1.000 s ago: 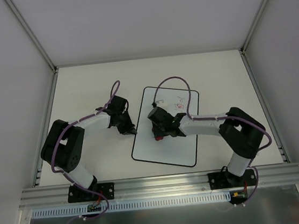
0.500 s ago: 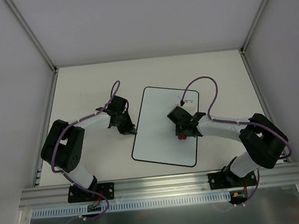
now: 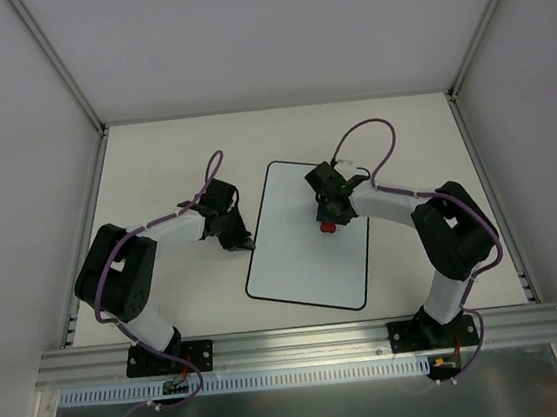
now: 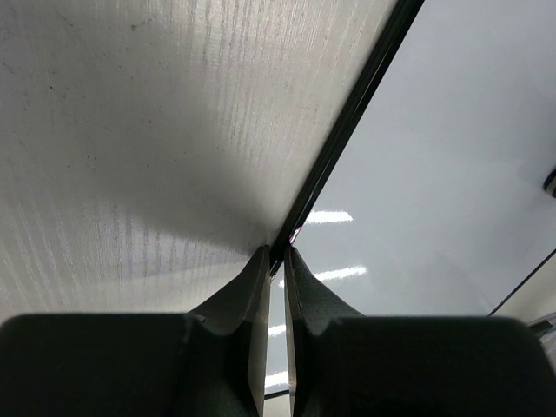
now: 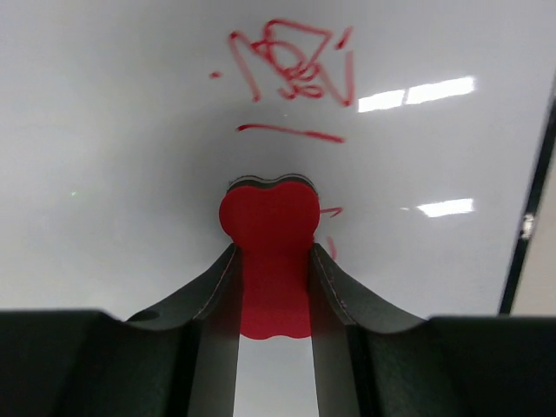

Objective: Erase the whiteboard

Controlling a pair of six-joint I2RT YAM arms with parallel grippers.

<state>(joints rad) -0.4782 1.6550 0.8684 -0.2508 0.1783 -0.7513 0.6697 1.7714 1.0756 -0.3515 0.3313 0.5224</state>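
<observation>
Left arm: You see it in the left half of the overhead view, reaching from its base at the lower edge up and to the right, toward the middle of the frame.
Left gripper: Its fingers are drawn almost together, with only a thin slit between them. The tips sit right at the whiteboard's left black border. You cannot tell from either view whether they pinch that edge or only press beside it.
Table: A pale, faintly grained surface fills the left side of the left wrist view.
Whiteboard: It lies flat on the table at the centre of the overhead view, slightly tilted, with its long sides running up the frame. Both grippers are at it, one at its left edge and one over its upper right part.
Red eraser: You find it on the upper right part of the board, with its front end resting against the white surface.
Right gripper: The fingers are closed onto the red eraser from both sides, and the block bulges out ahead of the tips.
Red marks: There is a scribble with a short stroke under it at the top centre of the right wrist view, just ahead of the eraser. Two small strokes lie beside the eraser's right edge.
Right arm: It rises from the lower right and bends left to the board.
</observation>
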